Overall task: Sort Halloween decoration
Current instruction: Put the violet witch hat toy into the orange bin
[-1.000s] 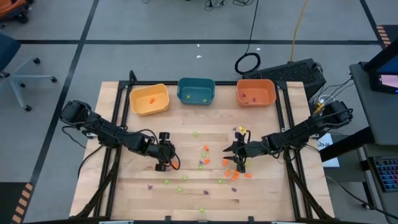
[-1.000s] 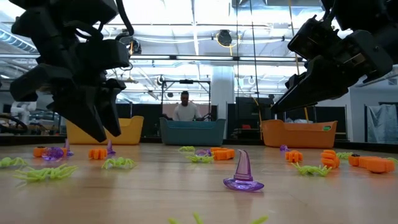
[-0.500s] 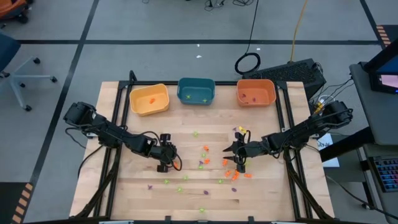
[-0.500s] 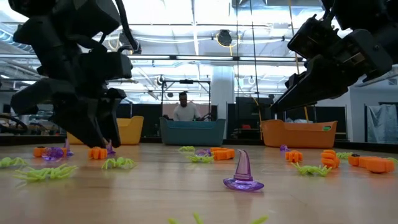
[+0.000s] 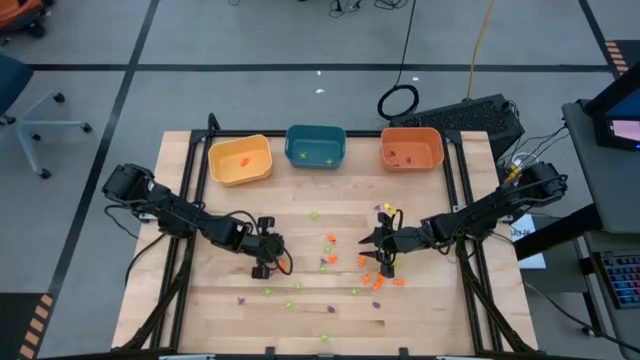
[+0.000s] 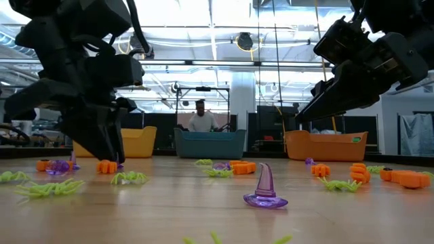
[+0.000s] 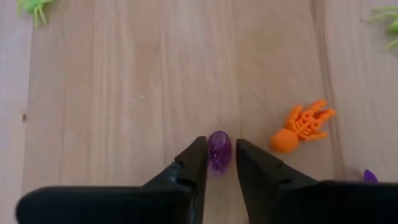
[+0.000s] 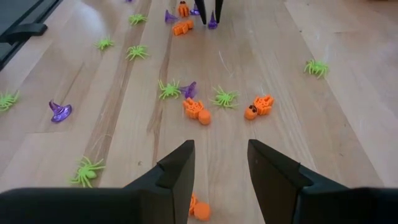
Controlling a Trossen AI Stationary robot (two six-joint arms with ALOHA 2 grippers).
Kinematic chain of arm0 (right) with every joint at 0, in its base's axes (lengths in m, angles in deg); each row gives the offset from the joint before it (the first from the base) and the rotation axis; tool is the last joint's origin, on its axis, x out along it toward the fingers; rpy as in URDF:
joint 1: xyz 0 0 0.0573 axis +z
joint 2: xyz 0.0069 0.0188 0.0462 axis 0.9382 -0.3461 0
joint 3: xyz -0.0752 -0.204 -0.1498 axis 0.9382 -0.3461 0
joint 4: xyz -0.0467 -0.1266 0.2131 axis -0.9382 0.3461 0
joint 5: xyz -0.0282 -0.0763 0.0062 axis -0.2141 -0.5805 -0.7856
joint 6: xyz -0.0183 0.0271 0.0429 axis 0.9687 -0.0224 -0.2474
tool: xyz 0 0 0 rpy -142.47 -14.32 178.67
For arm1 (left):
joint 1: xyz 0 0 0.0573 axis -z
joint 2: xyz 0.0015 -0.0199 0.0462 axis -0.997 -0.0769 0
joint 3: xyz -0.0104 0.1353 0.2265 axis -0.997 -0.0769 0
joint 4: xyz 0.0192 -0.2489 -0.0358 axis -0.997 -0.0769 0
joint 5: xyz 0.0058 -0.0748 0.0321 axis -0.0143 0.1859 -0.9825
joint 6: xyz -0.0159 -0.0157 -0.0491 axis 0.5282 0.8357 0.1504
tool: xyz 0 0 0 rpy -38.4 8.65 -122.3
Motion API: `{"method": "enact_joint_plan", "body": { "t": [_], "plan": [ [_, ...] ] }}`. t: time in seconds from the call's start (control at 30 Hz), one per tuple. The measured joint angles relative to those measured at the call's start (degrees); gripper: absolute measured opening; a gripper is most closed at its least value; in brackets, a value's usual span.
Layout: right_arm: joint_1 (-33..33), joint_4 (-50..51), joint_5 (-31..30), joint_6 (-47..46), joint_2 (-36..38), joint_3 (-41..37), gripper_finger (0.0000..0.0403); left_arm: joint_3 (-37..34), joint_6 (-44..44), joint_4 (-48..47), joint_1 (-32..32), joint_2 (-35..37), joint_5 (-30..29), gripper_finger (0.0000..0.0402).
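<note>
left gripper (image 7: 219,163): down at the table, fingers nipping a purple trinket (image 7: 219,152) sitting right between the tips
trinket axis: long axis runs along the fingers
neighbour: orange skeleton (image 7: 300,127) just beside
right gripper (image 8: 218,163): fingers apart, empty, hovering well away

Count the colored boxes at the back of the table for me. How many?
3. In the high view they sit in a row at the back: the yellow bin on the left, the teal bin in the middle, the orange bin on the right. None looks hidden.
</note>
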Motion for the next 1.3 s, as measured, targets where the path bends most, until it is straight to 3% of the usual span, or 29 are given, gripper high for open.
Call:
{"method": "enact_joint_plan", "body": {
  "t": [1.3],
  "plan": [
    [0.00, 0.02, -0.02, 0.04, 0.00, -0.02, 0.0134, 0.09, 2.96, -1.81, 0.00, 2.75, -0.22, 0.0066]
  ]
}}
